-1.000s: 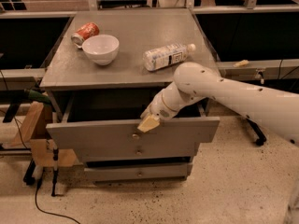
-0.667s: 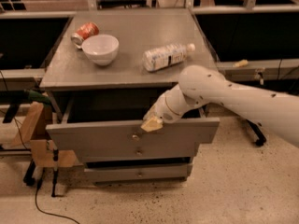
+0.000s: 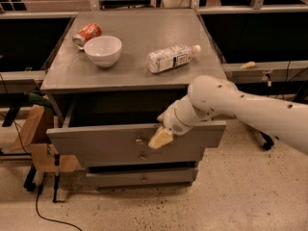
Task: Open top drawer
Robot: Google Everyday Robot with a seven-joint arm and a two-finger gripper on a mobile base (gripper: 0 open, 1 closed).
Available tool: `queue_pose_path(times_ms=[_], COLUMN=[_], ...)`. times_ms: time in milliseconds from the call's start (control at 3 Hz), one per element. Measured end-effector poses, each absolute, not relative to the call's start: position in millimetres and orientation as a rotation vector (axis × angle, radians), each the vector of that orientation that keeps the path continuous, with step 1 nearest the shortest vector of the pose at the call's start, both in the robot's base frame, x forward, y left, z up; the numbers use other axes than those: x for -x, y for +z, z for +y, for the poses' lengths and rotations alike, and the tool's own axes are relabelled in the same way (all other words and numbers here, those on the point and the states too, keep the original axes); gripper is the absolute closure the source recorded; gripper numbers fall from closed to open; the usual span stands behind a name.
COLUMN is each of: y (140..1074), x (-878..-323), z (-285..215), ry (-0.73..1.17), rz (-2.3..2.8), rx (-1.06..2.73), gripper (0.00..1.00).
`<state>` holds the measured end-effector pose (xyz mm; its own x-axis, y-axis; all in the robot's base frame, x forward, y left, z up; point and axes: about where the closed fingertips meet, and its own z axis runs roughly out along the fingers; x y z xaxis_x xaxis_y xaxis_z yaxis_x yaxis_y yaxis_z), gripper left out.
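The top drawer (image 3: 96, 147) of the grey metal cabinet stands pulled out, its wide front face forward of the cabinet and its dark box (image 3: 115, 117) open above. A small brass knob (image 3: 138, 140) sits at the middle of the front. My gripper (image 3: 160, 138), with yellowish tips at the end of the white arm (image 3: 226, 102), hangs over the drawer's front face just right of the knob. The arm hides the right part of the drawer's opening.
On the cabinet top (image 3: 134, 73) lie a white bowl (image 3: 103, 49), a tipped red can (image 3: 86, 33) and a plastic bottle (image 3: 171, 57) on its side. Two shorter drawers (image 3: 144, 178) sit below. A wooden frame (image 3: 36, 143) and cables stand at the left.
My gripper has slid a little to the right and down, from the drawer's top edge onto its front face. The drawer front has stayed where it was.
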<state>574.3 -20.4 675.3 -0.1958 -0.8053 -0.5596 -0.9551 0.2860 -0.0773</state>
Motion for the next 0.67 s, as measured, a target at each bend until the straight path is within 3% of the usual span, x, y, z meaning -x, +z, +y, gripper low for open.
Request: queue_pose_path(times_ms=[333,667], y=[661,655], x=[-546,-527], z=[-35,-42], ry=[0.355,0.320], rz=[2.093,2.111], rx=[1.577,1.596], gripper=[0.00,0.00])
